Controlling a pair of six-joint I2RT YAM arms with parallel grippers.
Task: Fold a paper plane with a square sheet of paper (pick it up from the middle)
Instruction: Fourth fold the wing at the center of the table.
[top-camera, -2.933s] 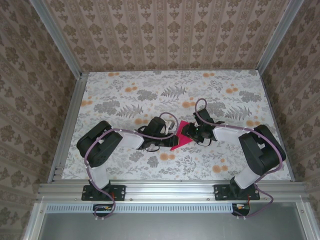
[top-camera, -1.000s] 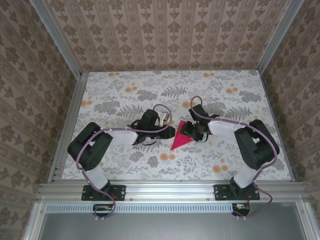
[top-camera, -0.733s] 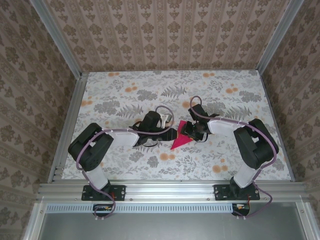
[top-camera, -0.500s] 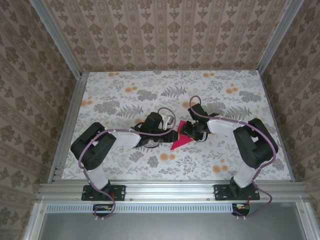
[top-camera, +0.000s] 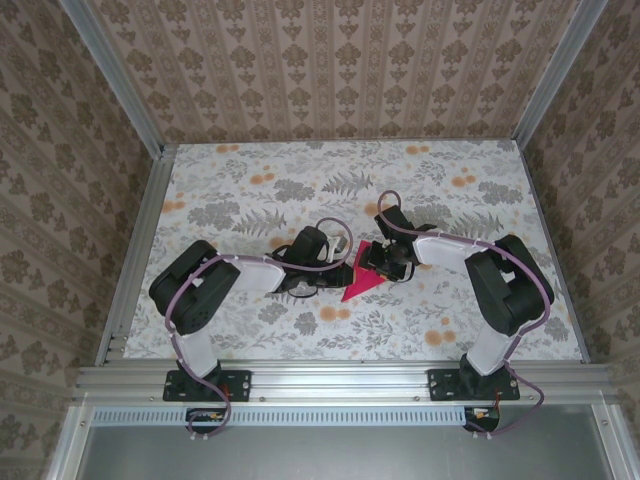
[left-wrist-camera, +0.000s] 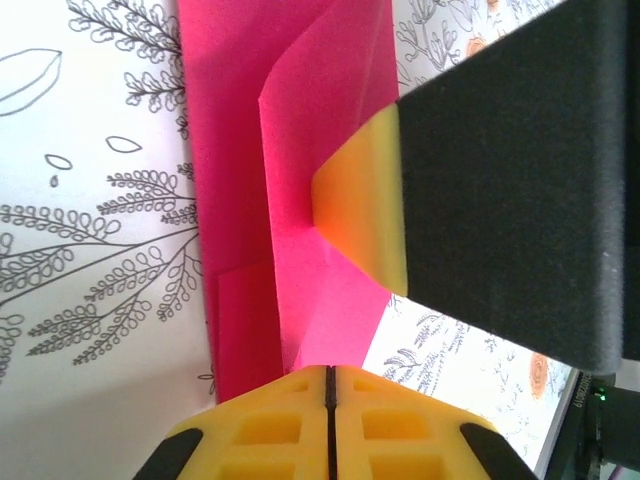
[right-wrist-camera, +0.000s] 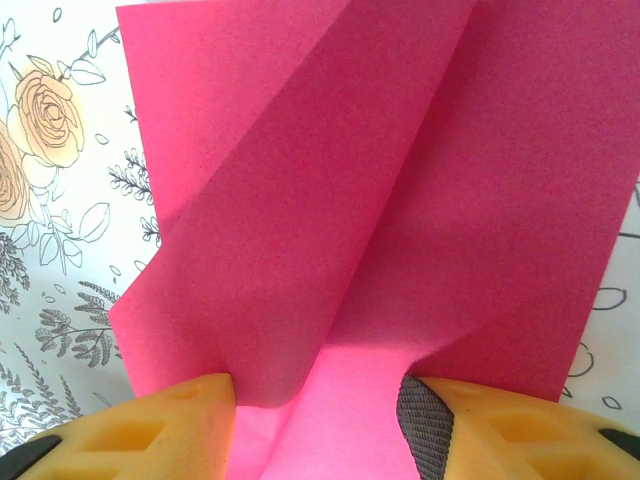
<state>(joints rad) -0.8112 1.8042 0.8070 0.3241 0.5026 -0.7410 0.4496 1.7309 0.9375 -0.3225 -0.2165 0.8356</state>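
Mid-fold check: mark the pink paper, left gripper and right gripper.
pink paper (top-camera: 358, 280): top view, bare middle.
left gripper (left-wrist-camera: 330, 378): left wrist view, seam of shut jaws.
right gripper (right-wrist-camera: 318, 395): right wrist view, gap between jaws.

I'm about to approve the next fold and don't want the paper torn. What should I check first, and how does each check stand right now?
1. Left tool shut: ok, its fingers meet at the edge of the pink paper.
2. Paper actually pinched by the left tool: cannot tell, the fingers hide the contact.
3. Right tool open: ok, its fingers stand apart with paper between them.
4. Paper lying on the table between both arms: ok.
5. Flaps pressed flat: not ok, one flap looks raised in the right wrist view.
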